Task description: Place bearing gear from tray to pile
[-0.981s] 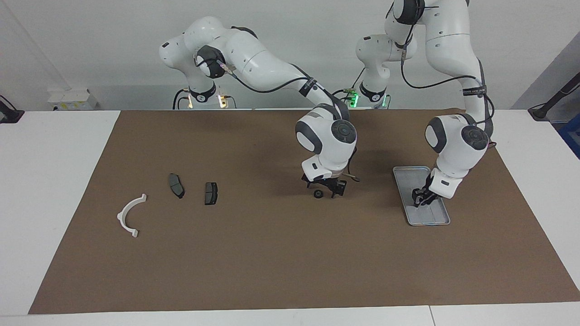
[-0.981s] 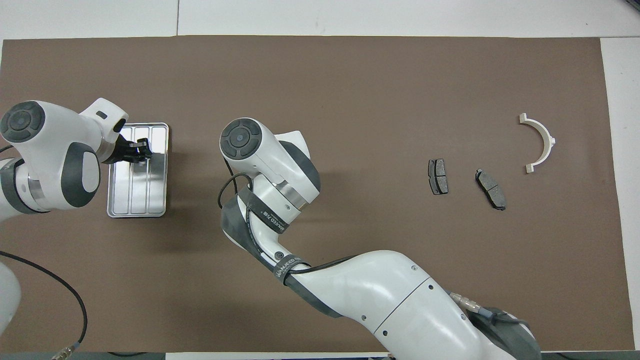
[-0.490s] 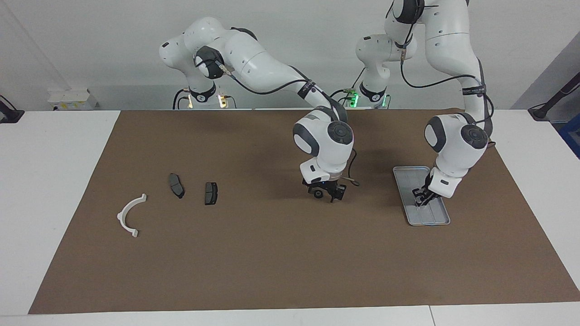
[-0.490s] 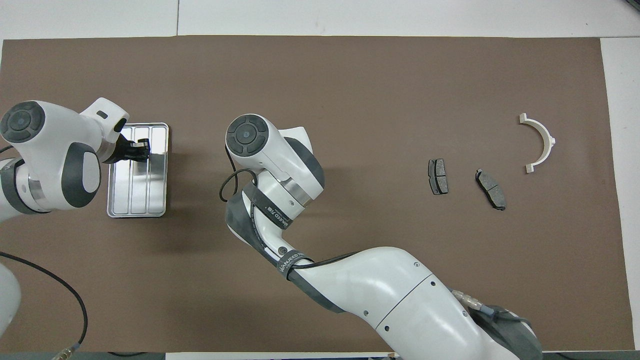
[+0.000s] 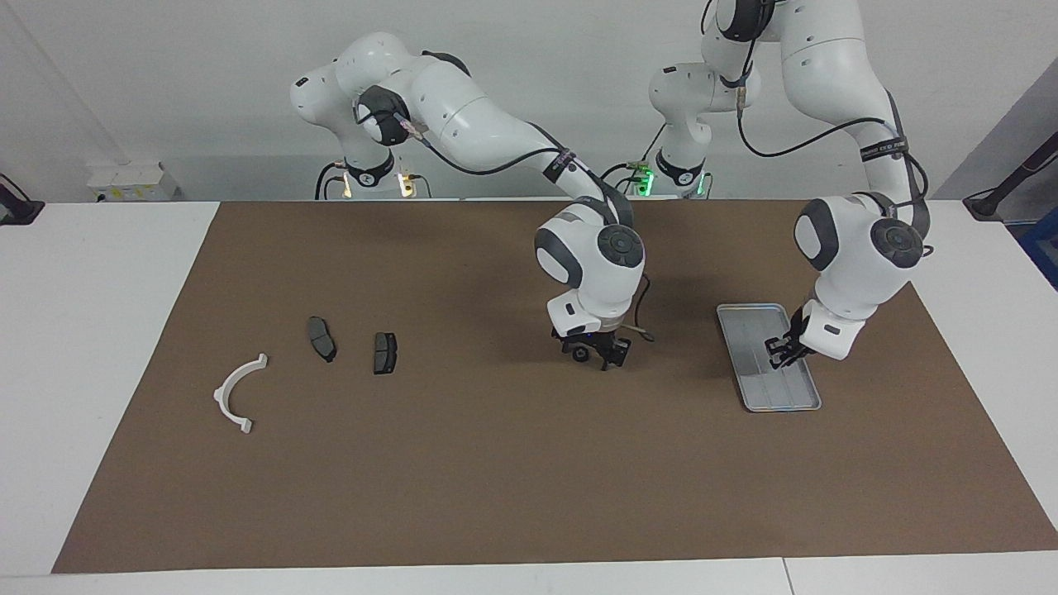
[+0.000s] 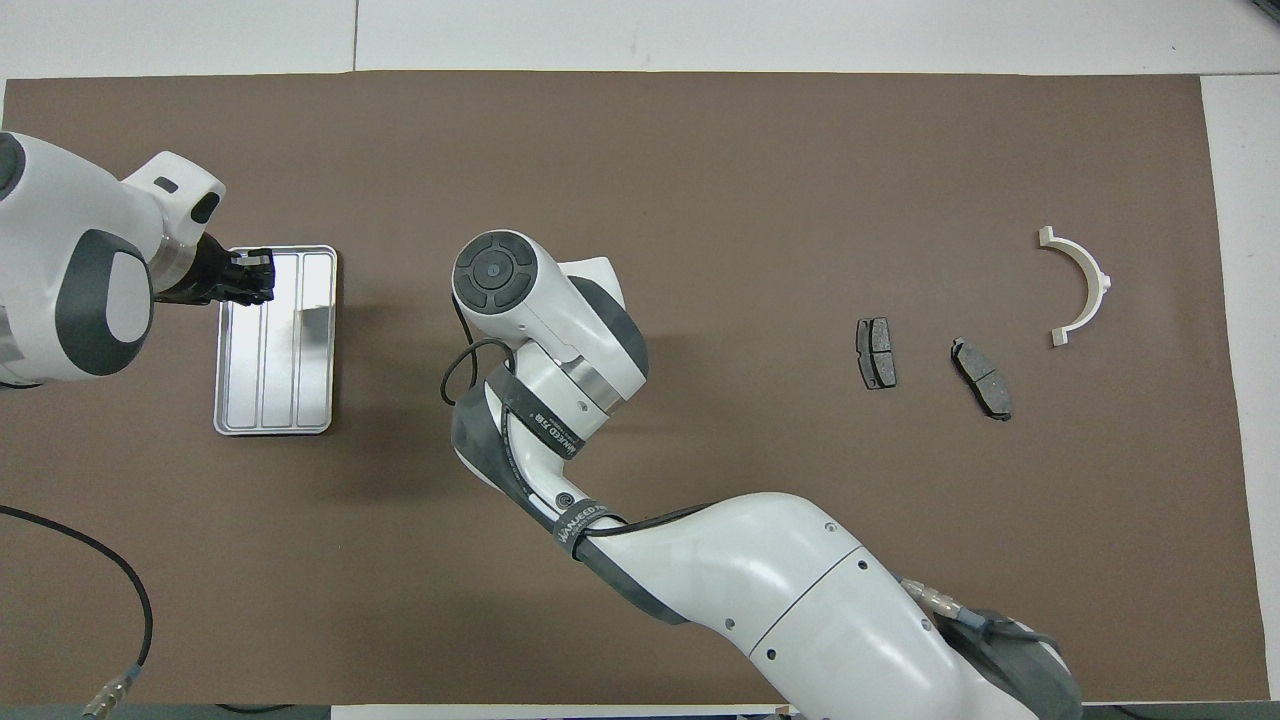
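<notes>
The right gripper (image 5: 593,354), hidden beneath its own wrist from overhead, is closing on the bearing gear (image 5: 582,354) facing. The left gripper (image 5: 778,352), pressed together, hangs over the tray (image 5: 748,318).

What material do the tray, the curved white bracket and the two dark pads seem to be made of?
The tray looks like bare metal: silver-grey, shiny, with pressed lengthwise ridges and bright reflections. The curved bracket seems moulded plastic: evenly off-white and matte. The two pads appear dark grey and dull, perhaps friction material on a backing; the look leaves this open.
</notes>
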